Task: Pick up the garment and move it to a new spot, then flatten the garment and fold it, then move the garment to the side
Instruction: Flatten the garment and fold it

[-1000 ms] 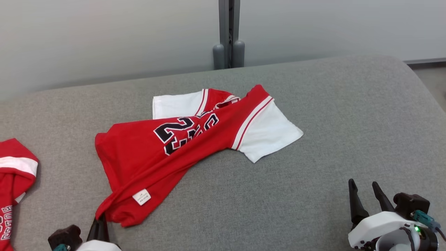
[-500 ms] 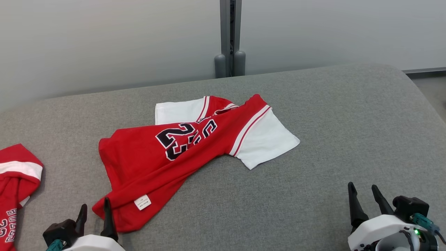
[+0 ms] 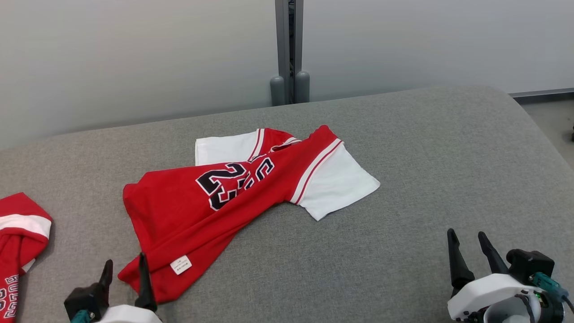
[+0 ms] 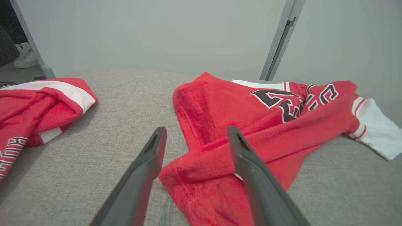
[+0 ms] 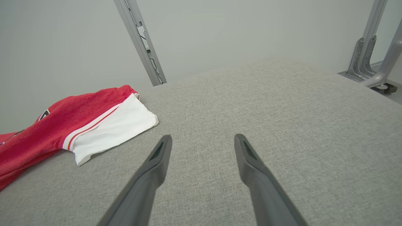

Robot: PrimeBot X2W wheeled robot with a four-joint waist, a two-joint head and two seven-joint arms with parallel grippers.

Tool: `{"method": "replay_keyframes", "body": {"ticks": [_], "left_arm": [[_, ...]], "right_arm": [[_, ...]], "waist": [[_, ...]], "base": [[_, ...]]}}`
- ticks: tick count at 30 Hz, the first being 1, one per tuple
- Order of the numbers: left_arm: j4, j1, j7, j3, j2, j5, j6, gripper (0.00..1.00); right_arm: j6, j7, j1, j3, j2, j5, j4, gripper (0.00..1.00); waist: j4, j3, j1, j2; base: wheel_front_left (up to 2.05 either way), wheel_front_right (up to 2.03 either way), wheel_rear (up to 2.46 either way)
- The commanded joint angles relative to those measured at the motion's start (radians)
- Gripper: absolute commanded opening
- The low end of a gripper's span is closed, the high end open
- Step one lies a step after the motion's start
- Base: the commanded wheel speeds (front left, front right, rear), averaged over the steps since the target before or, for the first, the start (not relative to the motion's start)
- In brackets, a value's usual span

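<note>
Head view: at near left the left gripper (image 3: 125, 260), fingers spread, straddles the hem corner of the crumpled red shirt (image 3: 188, 202) lying left of centre, the right gripper (image 3: 465, 233) spread over bare cushion (image 3: 403, 179); best pinch both hem corners and pull apart, smoothing toward the far sleeves.

Count. Red-and-white garments: 2. The numbered jersey (image 3: 193, 211) lies near the middle of the grey cushion (image 3: 426, 157), and the second jersey (image 3: 20, 233) at its left edge. Grippers: 2, left gripper (image 3: 125, 259) and right gripper (image 3: 466, 233). Grey post (image 3: 287, 45): 1.
</note>
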Motion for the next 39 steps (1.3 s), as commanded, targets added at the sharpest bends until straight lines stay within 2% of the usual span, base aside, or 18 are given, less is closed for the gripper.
{"method": "replay_keyframes", "body": {"ticks": [1, 9, 21, 28, 34, 39], "left_arm": [[-0.017, 0.026, 0.0, -0.015, 0.003, 0.003, 0.013, 1.0], [-0.049, 0.065, 0.0, -0.087, 0.004, -0.003, 0.05, 1.0], [-0.055, 0.038, 0.0, -0.113, 0.004, 0.027, 0.077, 1.0], [-0.05, 0.052, 0.0, -0.119, 0.004, 0.02, 0.084, 1.0], [-0.017, 0.031, 0.0, -0.133, 0.004, -0.023, 0.084, 1.0], [0.044, 0.007, 0.0, -0.161, 0.005, -0.075, 0.067, 1.0]], "right_arm": [[0.0, 0.0, 0.009, -0.004, -0.006, -0.005, -0.015, 1.0], [0.0, 0.0, -0.008, 0.023, -0.007, -0.069, -0.083, 1.0], [0.0, 0.0, -0.036, 0.094, -0.007, -0.103, -0.146, 1.0], [0.0, 0.0, -0.019, 0.109, -0.006, -0.107, -0.153, 1.0], [0.0, 0.0, -0.041, 0.119, -0.006, -0.104, -0.158, 1.0], [0.0, 0.0, -0.059, 0.123, -0.006, -0.096, -0.157, 1.0]], "waist": [[0.002, -0.001, 0.0, -0.0001], [0.028, 0.027, 0.0, -0.0001], [0.042, 0.043, 0.0, -0.0001], [0.044, 0.035, 0.0, -0.0001], [0.055, 0.082, 0.0, -0.0001], [0.06, 0.116, 0.0, -0.0001]], "base": [[0.0, 0.0, 0.0], [0.0, 0.0, 0.0], [0.0, 0.0, 0.0], [0.0, 0.0, 0.0], [0.0, 0.0, 0.0], [0.0, 0.0, 0.0]]}}
